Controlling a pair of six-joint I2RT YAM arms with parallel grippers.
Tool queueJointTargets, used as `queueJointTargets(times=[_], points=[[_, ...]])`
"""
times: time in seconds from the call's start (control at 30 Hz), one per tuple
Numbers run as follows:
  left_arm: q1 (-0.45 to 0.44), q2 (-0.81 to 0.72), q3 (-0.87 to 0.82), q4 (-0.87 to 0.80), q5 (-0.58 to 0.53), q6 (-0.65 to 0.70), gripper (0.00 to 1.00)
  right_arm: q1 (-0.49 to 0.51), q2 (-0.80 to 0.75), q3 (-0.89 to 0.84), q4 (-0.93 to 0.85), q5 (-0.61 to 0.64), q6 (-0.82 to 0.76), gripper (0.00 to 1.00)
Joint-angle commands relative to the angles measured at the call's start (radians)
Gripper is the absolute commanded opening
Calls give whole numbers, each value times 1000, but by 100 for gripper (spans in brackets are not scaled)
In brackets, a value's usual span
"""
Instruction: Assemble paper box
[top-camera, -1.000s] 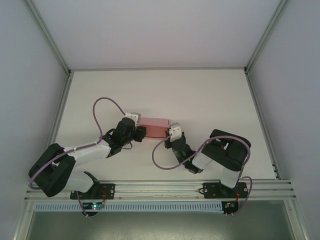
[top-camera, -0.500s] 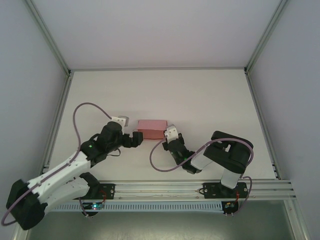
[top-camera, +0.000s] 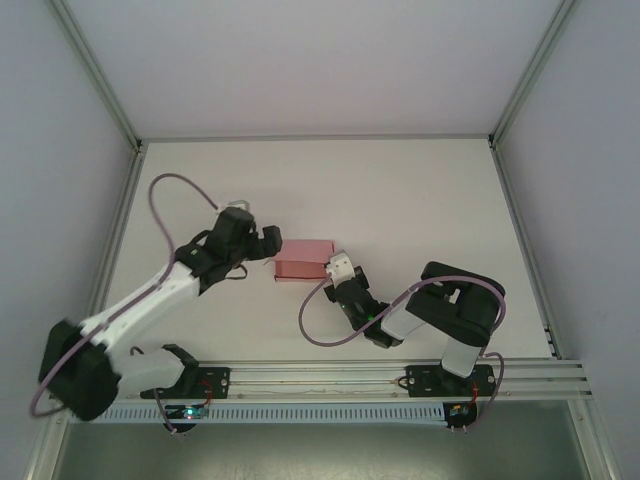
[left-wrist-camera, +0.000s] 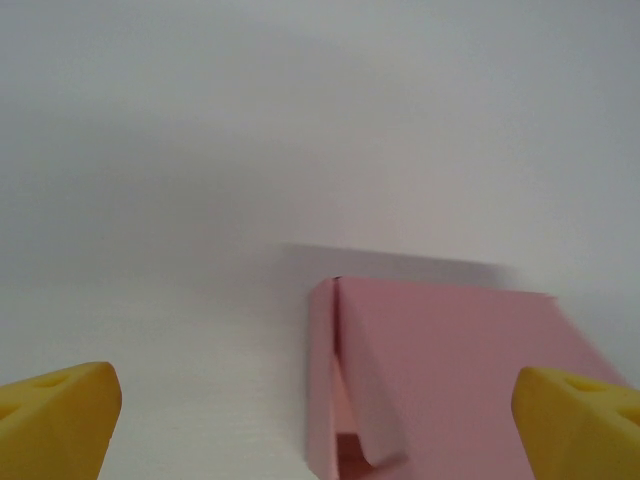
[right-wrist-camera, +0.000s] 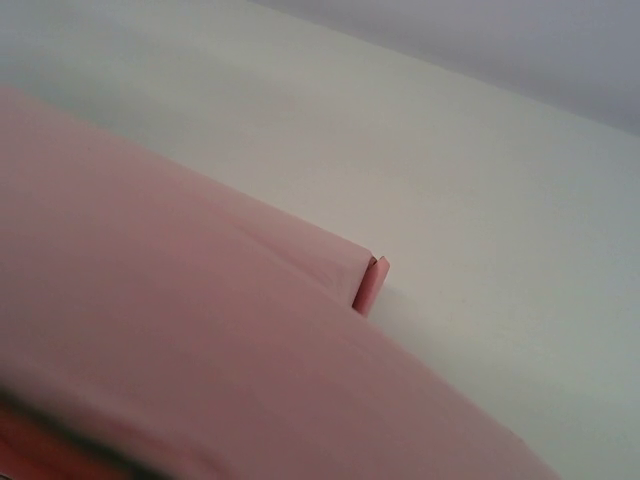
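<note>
The paper box (top-camera: 303, 258) is a small pink folded box lying flat mid-table. In the left wrist view the paper box (left-wrist-camera: 460, 380) has an end flap standing slightly ajar, leaving a dark gap. My left gripper (top-camera: 274, 247) hovers just off the box's left end, open wide, with its yellow fingertips (left-wrist-camera: 58, 418) at the frame's bottom corners and nothing between them. My right gripper (top-camera: 331, 271) sits against the box's right end, shut. Its fingers are hidden in the right wrist view, where the paper box (right-wrist-camera: 200, 340) lies very close. A small tab sticks out at one corner of it.
The white table (top-camera: 400, 200) spreads around the box, walled by grey panels and aluminium rails. Both arms' purple cables loop beside them. The arm bases are bolted to the front rail (top-camera: 320, 375).
My left gripper let go of the box's left end, opened wide, drew back, then rose a little. The box shifted slightly. The right gripper stayed at the right end.
</note>
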Motion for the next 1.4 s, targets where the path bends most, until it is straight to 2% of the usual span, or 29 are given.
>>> queueJointTargets(times=[0.0, 0.13, 0.2, 0.23, 0.33, 0.43, 0.53, 0.63, 0.83, 0.93, 1.0, 1.13, 1.2, 1.27, 1.37], points=[[33, 120, 49, 66, 73, 12, 100, 16, 51, -18, -138, -54, -56, 0], [56, 201, -14, 212, 221, -38, 93, 17, 53, -17, -144, -43, -48, 0], [57, 222, -48, 269, 252, -48, 84, 18, 52, -19, -146, -38, -44, 0], [57, 237, -56, 279, 258, -51, 78, 17, 52, -19, -151, -33, -43, 0], [58, 283, -76, 318, 260, -45, 68, 23, 46, -25, -147, -51, -67, 0], [59, 333, -104, 352, 213, -53, 56, 27, 42, -35, -133, -74, -103, 0], [58, 363, -151, 426, 241, -64, 53, 26, 16, -47, -139, -114, -144, 0], [59, 380, -193, 480, 236, -74, 51, 26, -32, -63, -151, -155, -170, 5], [58, 410, -211, 474, 192, -78, 42, 18, -157, -56, -313, -223, -172, 28], [59, 431, -208, 471, 172, -78, 41, 17, -222, -45, -435, -206, -157, 33], [58, 444, -206, 469, 169, -87, 38, 18, -275, -50, -499, -235, -146, 46], [58, 457, -198, 464, 177, -94, 37, 19, -409, -83, -611, -313, -81, 63], [59, 457, -198, 462, 178, -97, 37, 19, -478, -122, -644, -348, -50, 79], [59, 456, -196, 452, 171, -101, 36, 19, -555, -146, -695, -366, -9, 98], [59, 455, -195, 447, 177, -100, 36, 11, -674, -150, -791, -318, 72, 98]])
